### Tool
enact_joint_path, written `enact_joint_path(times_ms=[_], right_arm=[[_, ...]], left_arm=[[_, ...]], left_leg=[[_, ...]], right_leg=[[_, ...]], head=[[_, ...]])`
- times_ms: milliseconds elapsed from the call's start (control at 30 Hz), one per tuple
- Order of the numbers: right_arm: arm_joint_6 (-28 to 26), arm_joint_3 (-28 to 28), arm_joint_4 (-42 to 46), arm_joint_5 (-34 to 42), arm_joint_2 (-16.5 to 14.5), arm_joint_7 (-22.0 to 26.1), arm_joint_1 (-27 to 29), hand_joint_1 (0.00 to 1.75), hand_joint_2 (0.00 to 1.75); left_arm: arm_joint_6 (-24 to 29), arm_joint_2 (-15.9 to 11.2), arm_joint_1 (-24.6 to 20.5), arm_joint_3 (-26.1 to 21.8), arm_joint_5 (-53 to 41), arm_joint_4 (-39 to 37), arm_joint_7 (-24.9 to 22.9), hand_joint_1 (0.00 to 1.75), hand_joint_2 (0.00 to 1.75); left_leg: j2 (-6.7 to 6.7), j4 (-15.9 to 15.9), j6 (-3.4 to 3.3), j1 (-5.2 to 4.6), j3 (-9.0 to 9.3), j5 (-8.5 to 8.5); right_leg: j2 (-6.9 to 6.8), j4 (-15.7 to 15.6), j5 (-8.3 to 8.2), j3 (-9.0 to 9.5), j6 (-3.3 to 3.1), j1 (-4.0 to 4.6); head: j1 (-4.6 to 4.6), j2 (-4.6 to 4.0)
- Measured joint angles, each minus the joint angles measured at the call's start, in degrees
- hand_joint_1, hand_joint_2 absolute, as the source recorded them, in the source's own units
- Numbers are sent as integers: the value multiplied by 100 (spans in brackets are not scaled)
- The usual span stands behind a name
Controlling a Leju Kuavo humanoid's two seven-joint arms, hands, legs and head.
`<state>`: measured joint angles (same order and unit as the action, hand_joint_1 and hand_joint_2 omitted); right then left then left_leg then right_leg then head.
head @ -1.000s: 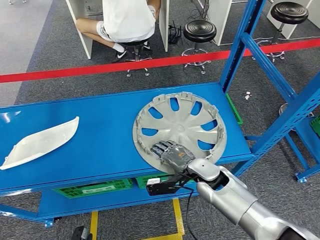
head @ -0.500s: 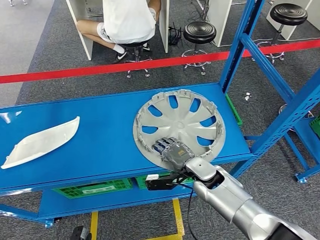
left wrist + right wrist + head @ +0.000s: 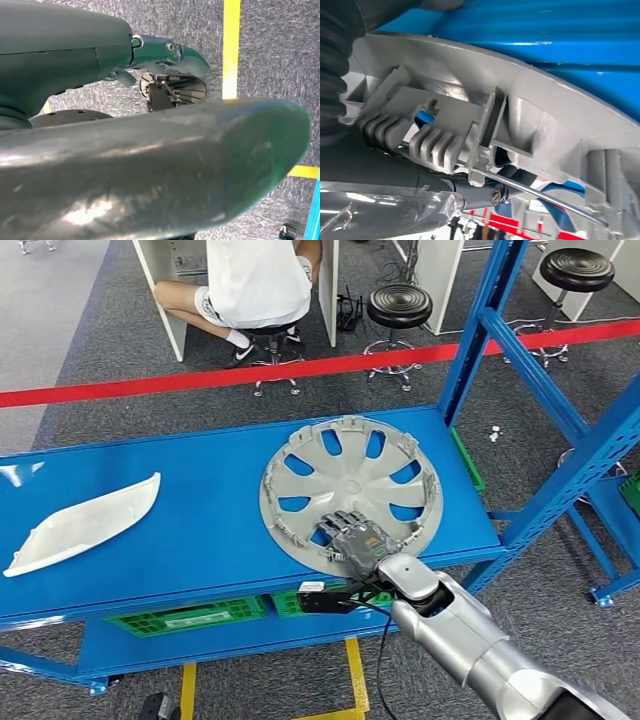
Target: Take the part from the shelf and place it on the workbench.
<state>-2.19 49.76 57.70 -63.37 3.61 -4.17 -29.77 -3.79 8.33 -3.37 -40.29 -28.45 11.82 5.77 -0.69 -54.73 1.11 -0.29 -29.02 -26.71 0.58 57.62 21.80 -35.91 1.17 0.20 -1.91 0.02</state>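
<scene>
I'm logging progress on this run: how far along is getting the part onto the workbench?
Not done yet: the grey wheel cover still lies on the blue shelf, its near edge reaching the front lip. In hand: the right hand grips that near rim; the right wrist view shows fingers among the cover's clips. Left: lifting the cover off the shelf, setting it on the workbench and letting go. A white trim piece lies apart, untouched.

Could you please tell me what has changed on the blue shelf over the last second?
The right hand, holding the near rim of the grey wheel cover, has slid it a little way left and farther onto the blue shelf, turning it slightly. The grip looks unchanged. The white trim piece has stayed where it was.
</scene>
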Motion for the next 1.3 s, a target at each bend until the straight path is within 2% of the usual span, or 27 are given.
enact_joint_path(times_ms=[400,533,1300], right_arm=[[-95,-887,625,-468,31,-229,634,1,175],[-43,-1023,780,-675,45,-297,752,173,175],[-87,-1232,1433,-1214,209,-214,1109,175,175]], left_arm=[[62,9,8,-186,-94,0,8,0,0],[66,12,6,-208,-139,0,13,0,0],[75,39,4,-455,-332,0,79,0,0]], left_leg=[[-2,0,-2,-5,-3,0],[-2,0,-3,-5,-6,-1],[0,0,1,-5,-21,19]], right_leg=[[-3,-4,-1,0,3,-4],[-2,-4,-1,-5,2,-4],[1,-5,-19,-18,0,-5]], head=[[-1,0],[-1,0],[-1,0]])
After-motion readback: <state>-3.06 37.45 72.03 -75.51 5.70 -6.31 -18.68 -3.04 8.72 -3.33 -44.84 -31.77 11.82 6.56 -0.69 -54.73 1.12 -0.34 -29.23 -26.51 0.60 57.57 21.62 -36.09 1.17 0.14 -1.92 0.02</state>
